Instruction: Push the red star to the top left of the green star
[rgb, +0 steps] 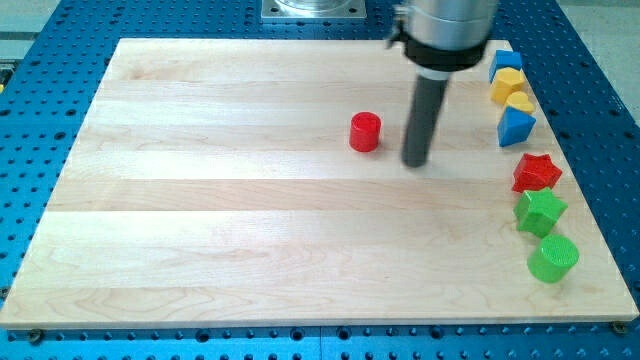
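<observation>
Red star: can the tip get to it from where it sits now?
Probably yes. My tip sits to the view's left of the red star with bare board between; the green star touches it just below.

Pale wooden board (200, 200) on a blue table (40, 80); red star (536, 172), green star (540, 211), seemingly dark-grey rod.

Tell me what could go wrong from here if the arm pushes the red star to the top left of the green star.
The red star sits touching or nearly touching the green star, so a push may drag the green one along. Both lie by the board's right edge; approaching from that side leaves little room, and a block could slide off. My tip stands beside the red cylinder, which a careless sweep might knock.
</observation>
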